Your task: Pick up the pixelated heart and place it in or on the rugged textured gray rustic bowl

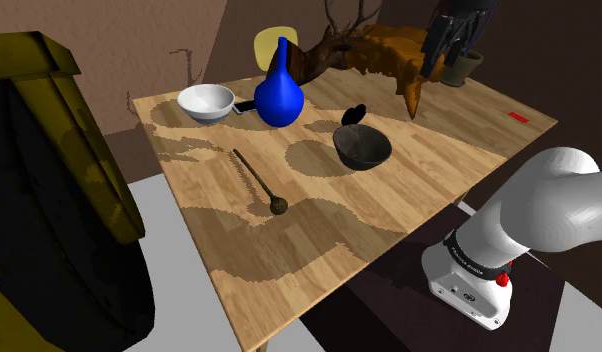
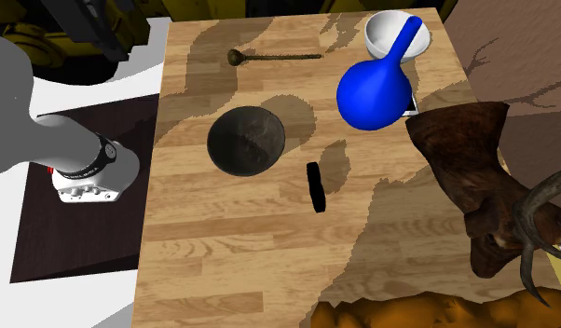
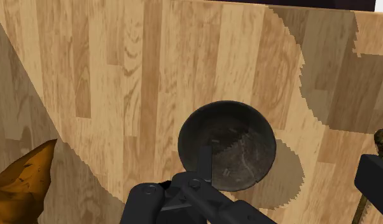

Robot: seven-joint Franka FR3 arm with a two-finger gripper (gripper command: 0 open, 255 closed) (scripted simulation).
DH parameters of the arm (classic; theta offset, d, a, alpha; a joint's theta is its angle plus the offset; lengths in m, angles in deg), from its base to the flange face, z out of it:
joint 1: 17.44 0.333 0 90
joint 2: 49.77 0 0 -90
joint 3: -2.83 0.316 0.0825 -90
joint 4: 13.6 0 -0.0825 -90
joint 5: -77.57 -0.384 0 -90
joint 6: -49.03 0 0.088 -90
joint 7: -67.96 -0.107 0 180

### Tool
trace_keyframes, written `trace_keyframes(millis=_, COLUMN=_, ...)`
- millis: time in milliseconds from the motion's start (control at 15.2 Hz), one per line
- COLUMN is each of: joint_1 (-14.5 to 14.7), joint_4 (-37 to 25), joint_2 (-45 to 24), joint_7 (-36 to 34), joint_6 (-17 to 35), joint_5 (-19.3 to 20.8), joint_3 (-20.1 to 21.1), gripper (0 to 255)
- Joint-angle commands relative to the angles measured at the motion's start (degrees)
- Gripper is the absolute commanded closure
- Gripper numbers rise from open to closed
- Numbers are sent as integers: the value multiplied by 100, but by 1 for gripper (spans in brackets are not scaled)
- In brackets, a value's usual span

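One arm [image 1: 549, 205] [image 2: 78, 149]: white, rises from the stand [image 1: 389, 310] at the shoulder view's lower right and runs off that view's right edge.
Jaws: spread wide, pinching nothing; one finger [image 3: 206, 167] shows in front of the dark bowl, the other well apart from it, near the spoon's head.
Heart [image 1: 355, 115] [image 2: 313, 186]: black, stands on edge on the desk; just beside the dark bowl on the side toward the deer head, with a narrow gap to the rim in the second exterior view.
Dark bowl [image 1: 362, 148] [image 2: 248, 140] [image 3: 227, 145]: grey-black, rough inside, upright and empty, near the middle of the desk.
Desk [image 1: 289, 260] [image 2: 232, 252] [image 3: 107, 83]: light wood planks under broad jagged shadows.
Spoon [image 1: 259, 180] [image 2: 274, 57] [image 3: 380, 141]: thin and brown with a round head, lies flat, well apart from the dark bowl at the shoulder view's left.
Vase [image 1: 279, 95] [image 2: 374, 93]: blue, round belly, narrow neck, upright.
White bowl [image 1: 206, 100] [image 2: 386, 33]: just beside the vase, near the desk's far corner in the shoulder view.
Deer head [image 1: 329, 50] [image 2: 474, 177]: brown with antlers, at the desk's edge beyond the vase.
Fur [image 1: 394, 55] [image 2: 390, 315] [image 3: 21, 175]: orange-brown, beside the deer head.
Chair [image 1: 49, 200]: dark with yellow patches, at the shoulder view's left.
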Motion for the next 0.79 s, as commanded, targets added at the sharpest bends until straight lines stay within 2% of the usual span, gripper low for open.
trace_keyframes(millis=0, joint_1=0, joint_4=0, joint_2=0, joint_7=0, joint_6=0, joint_5=0, joint_3=0, gripper=0)
trace_keyframes(millis=330, joint_1=217, joint_4=485, joint_2=-66, joint_7=1696, joint_6=736, joint_5=503, joint_3=-907, gripper=0)
trace_keyframes(millis=726, joint_1=566, joint_4=627, joint_2=-686, joint_7=3722, joint_6=1712, joint_5=933, joint_3=-2046, gripper=0)
